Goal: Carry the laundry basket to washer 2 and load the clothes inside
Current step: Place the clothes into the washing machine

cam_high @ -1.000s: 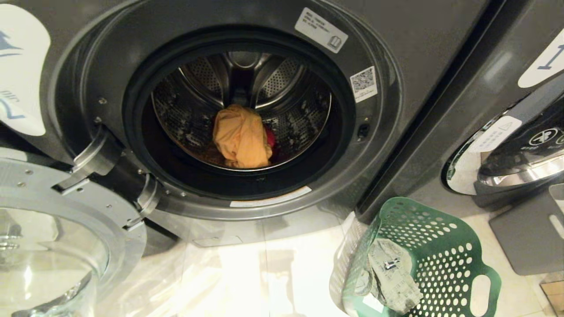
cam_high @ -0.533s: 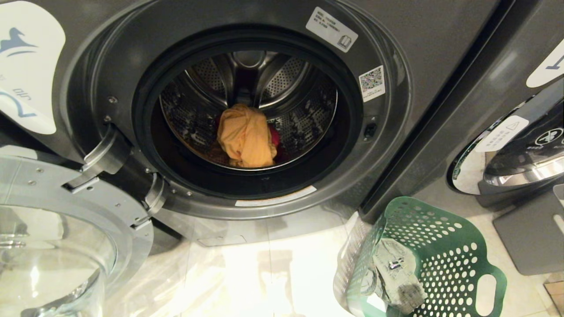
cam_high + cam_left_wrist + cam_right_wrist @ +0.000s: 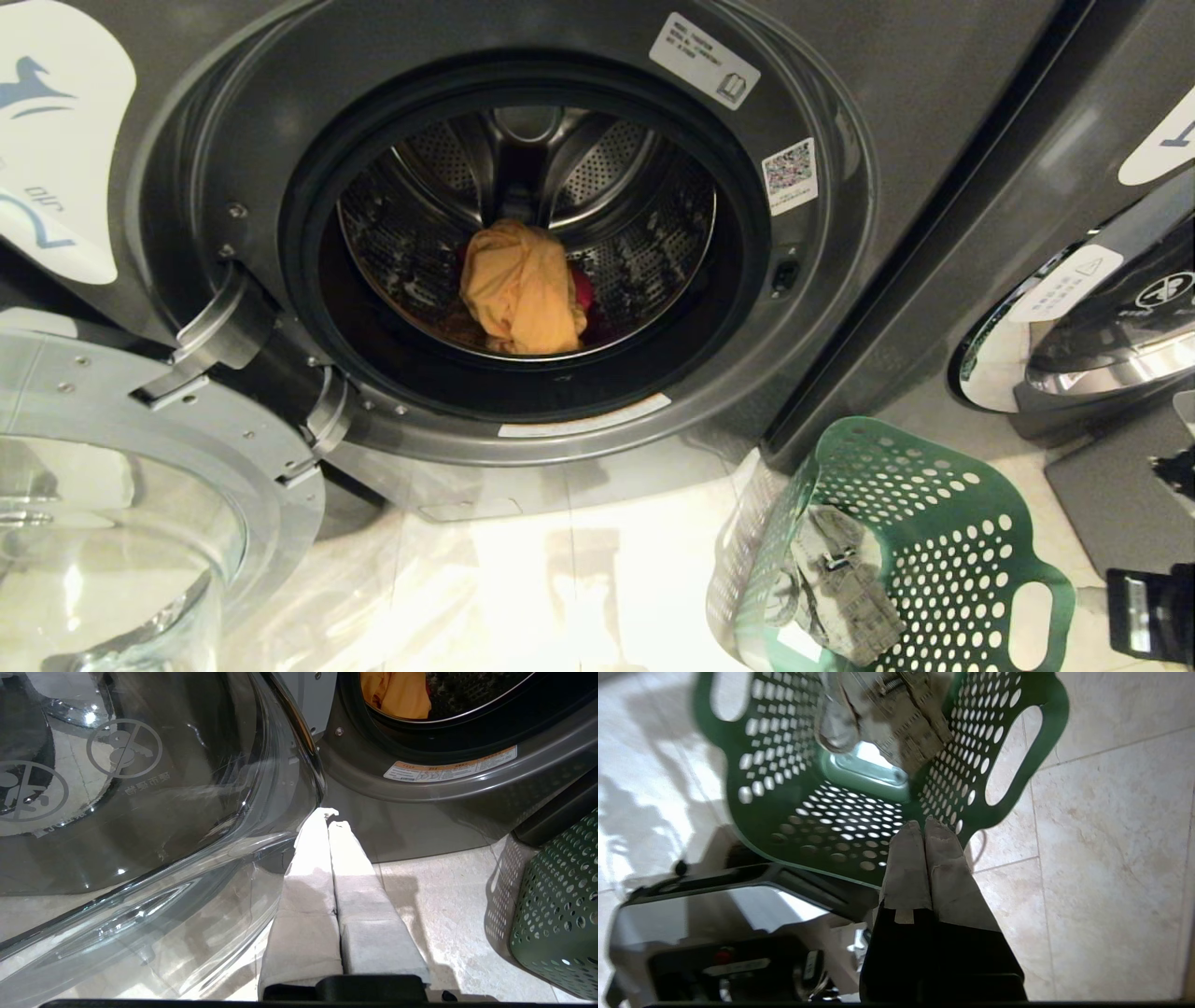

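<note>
Right claw (image 3: 924, 828), pressed together and empty, hangs just outside the rim of the green perforated plastic laundry basket (image 3: 943, 523) on the floor at washer 2's right front corner. Yellow-orange garment (image 3: 518, 289) lies in the drum. Left claw (image 3: 327, 821), pressed together, sits farther off by the open glass door (image 3: 140, 788).

A black part of the right arm (image 3: 1153, 611) has entered the lower right corner of the head view, just beside the green perforated plastic laundry basket (image 3: 943, 551).
</note>
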